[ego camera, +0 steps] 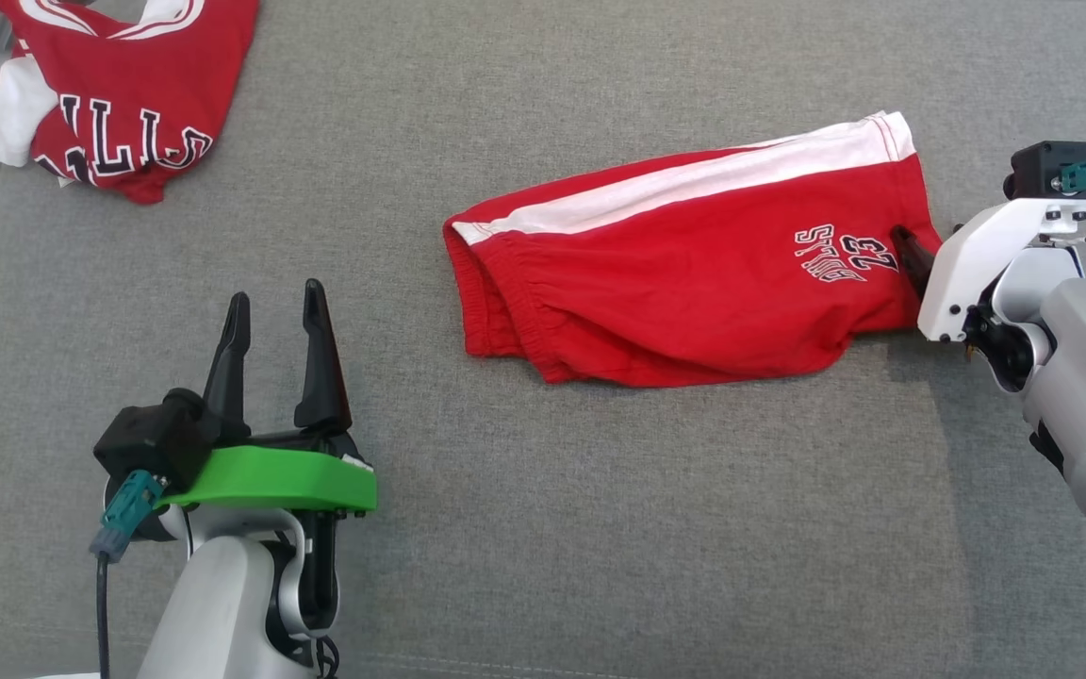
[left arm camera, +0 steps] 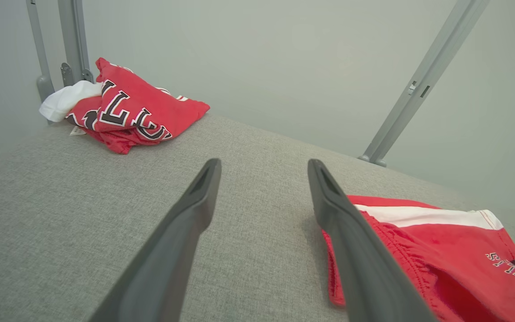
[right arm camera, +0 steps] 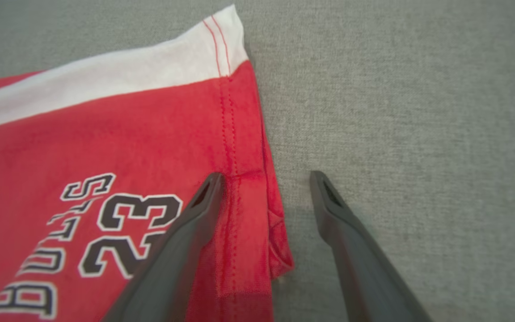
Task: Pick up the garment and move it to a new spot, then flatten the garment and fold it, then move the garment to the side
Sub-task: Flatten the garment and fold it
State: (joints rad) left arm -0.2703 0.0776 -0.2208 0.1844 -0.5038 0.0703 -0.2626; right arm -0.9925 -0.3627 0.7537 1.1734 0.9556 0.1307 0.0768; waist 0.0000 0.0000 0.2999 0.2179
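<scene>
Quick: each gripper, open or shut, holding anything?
Left gripper: open, empty.
Right gripper: open, astride the hem of the shorts, not gripping.

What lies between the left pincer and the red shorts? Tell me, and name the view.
The stretch is bare: just the grey cloth surface separates the left pincer from the red shorts. The head view shows it plainly.

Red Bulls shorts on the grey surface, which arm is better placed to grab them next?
Probably right. The right gripper, open, straddles the hem of the shorts, one finger over red fabric, one over the grey surface. The left gripper, also open, sits apart from the waistband end.
</scene>
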